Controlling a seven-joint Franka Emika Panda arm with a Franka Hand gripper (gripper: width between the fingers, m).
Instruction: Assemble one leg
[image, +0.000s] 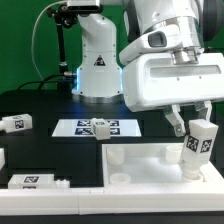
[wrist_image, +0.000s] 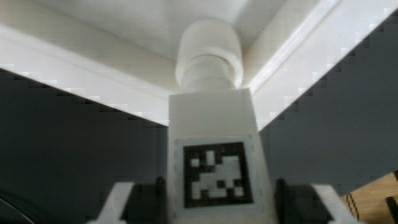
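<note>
The gripper (image: 193, 122), at the right of the exterior view, is clenched on the leg (image: 198, 148), holding it by its upper end, close to upright with a slight lean. The leg's lower end is over the right part of the white tray (image: 140, 165) at the bottom of the frame; whether it touches the tray cannot be told. In the wrist view the leg (wrist_image: 217, 130) fills the centre, tag facing the camera, with a finger (wrist_image: 125, 203) close on each side. Another leg (image: 98, 125) lies on the marker board (image: 70, 128) at centre
</note>
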